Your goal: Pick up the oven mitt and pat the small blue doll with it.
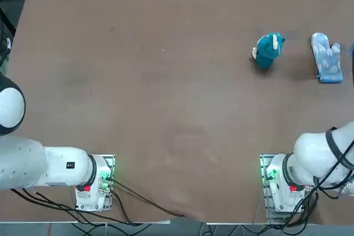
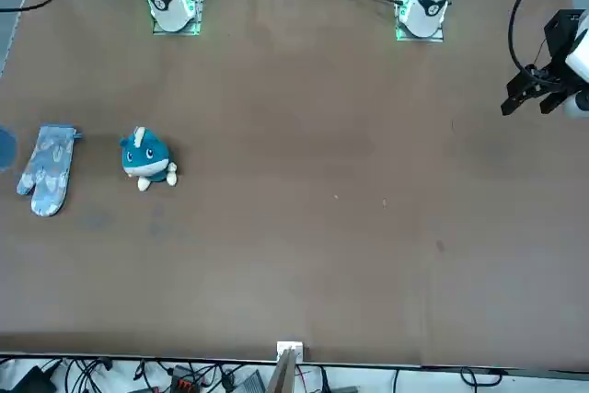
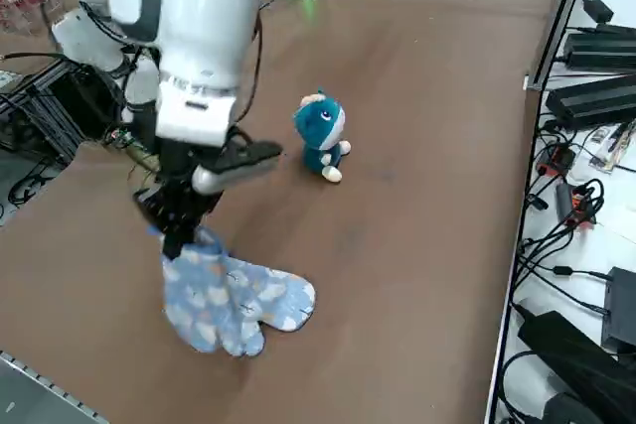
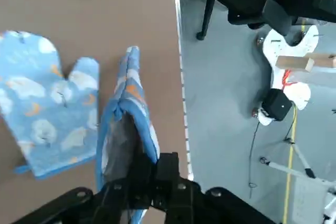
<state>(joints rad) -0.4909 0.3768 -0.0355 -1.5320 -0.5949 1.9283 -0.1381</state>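
Mitt in hand, still to be put down.
Table (image 1: 166, 109) → right arm → second mitt (image 4: 44, 119) lying flat → held oven mitt (image 4: 126, 129), cuff pinched in the fully closed right gripper (image 4: 155, 174) at the table's right edge → small blue doll (image 1: 268, 50) nearby. Next: lower it beside the second mitt, let go.
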